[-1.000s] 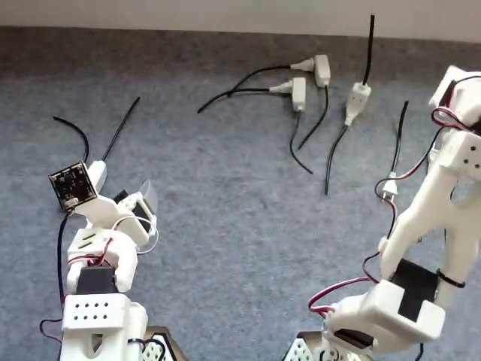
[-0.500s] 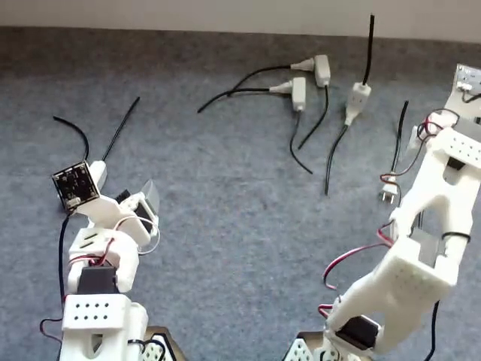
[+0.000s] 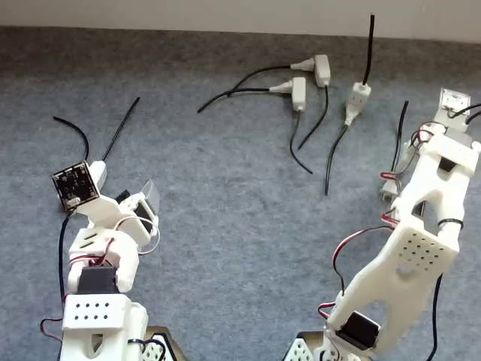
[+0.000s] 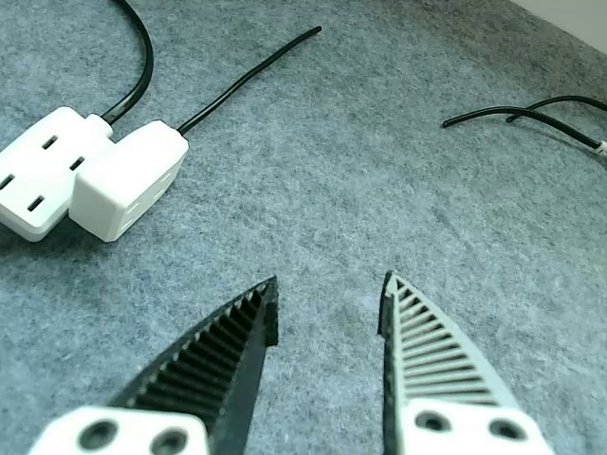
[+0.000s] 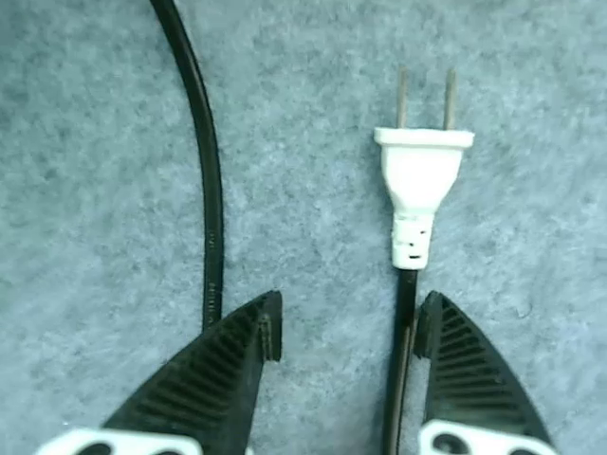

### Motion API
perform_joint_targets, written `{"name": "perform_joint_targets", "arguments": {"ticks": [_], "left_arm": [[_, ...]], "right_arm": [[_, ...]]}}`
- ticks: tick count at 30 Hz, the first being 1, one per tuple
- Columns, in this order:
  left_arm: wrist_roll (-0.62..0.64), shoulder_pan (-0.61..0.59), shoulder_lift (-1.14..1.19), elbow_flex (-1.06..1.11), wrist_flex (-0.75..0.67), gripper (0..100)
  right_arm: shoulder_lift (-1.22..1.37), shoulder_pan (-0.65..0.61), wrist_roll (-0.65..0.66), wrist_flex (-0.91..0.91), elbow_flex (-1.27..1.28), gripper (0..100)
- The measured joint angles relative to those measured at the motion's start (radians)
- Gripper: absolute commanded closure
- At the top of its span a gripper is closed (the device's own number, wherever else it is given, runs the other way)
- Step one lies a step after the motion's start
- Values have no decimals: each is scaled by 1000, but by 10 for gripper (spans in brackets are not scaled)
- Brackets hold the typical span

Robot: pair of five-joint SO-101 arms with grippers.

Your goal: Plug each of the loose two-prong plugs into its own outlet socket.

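Observation:
A loose white two-prong plug (image 5: 423, 179) lies flat on the grey carpet, prongs pointing away from my right gripper (image 5: 346, 322). That gripper is open and low over the plug's black cable (image 5: 402, 313), which runs between its fingers, close to one of them. In the high view this plug (image 3: 388, 189) lies at the right, beside the right arm. My left gripper (image 4: 327, 301) hangs open over bare carpet, apart from two white outlet blocks (image 4: 43, 171) (image 4: 128, 180) that lie side by side, each on a black cable.
At the back of the table, two white sockets (image 3: 322, 69) (image 3: 298, 92) each have a plug in them. A third white connector (image 3: 359, 96) lies to their right. A second black cable (image 5: 204, 171) runs beside the right gripper. Grey carpet (image 3: 225, 210) covers the middle.
The right arm has come down low at the table's right side, over the plug's cable. The left arm has stayed where it was.

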Motion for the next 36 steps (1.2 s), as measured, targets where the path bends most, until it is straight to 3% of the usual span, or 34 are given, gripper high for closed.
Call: {"name": "perform_joint_targets", "arguments": {"ticks": [4, 9, 16, 19, 25, 36], "left_arm": [[0, 0, 0, 0, 0, 811], [0, 0, 0, 0, 0, 811], [0, 0, 0, 0, 0, 811], [0, 0, 0, 0, 0, 811], [0, 0, 0, 0, 0, 811], [0, 0, 0, 0, 0, 811]], "right_arm": [[17, 5, 34, -2, 0, 791], [17, 35, 40, -5, -2, 924], [17, 92, 40, 9, -5, 934], [17, 95, 55, 58, -6, 989], [15, 60, 115, 129, -12, 990], [18, -38, 92, 232, -150, 990]]}}
